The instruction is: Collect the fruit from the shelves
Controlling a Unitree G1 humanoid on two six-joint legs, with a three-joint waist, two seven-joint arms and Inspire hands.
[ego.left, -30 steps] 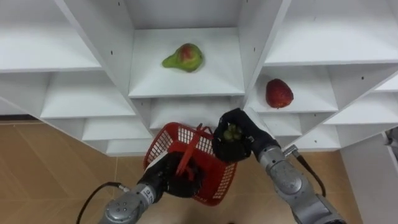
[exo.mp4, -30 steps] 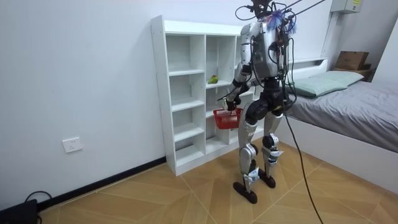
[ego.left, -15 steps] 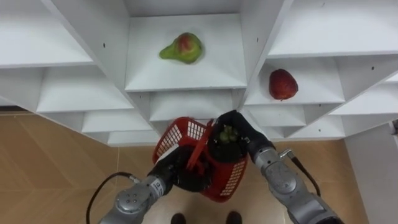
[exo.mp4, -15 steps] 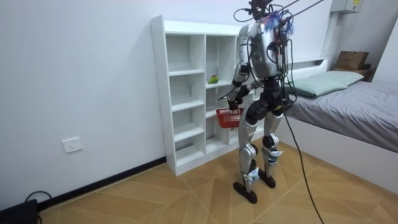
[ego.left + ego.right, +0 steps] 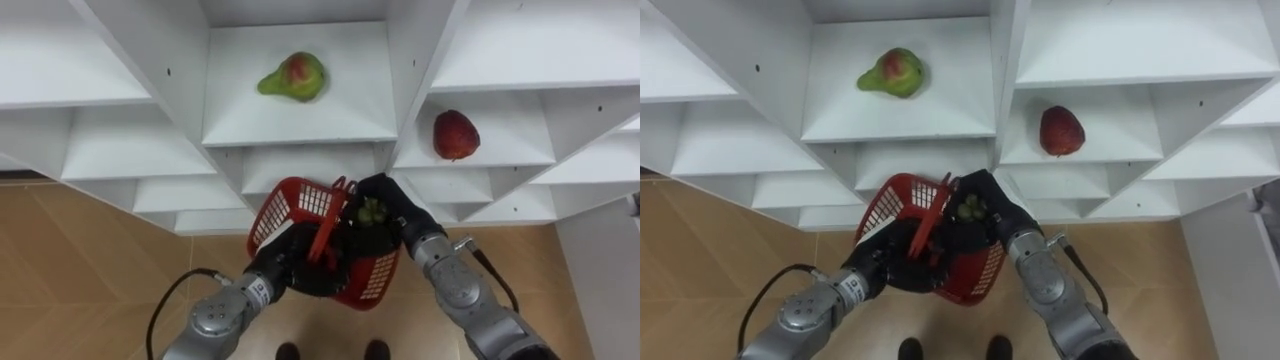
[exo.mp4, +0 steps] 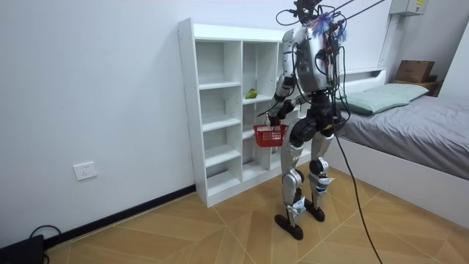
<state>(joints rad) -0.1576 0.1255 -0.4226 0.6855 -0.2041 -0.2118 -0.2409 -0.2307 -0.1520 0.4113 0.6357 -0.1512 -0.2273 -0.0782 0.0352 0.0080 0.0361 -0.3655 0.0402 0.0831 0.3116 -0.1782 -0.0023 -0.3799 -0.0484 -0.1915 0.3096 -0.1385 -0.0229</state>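
My right hand (image 5: pixel 397 203) is curled round green grapes (image 5: pixel 372 213) over the red basket (image 5: pixel 292 203), whose handle my left hand (image 5: pixel 297 268) grips.

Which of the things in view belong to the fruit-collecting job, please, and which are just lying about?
Job: green grapes in the right hand, red basket in the left hand, pear, red fruit, white closet.
Lying about: bed, pillow, cardboard box, wall socket.
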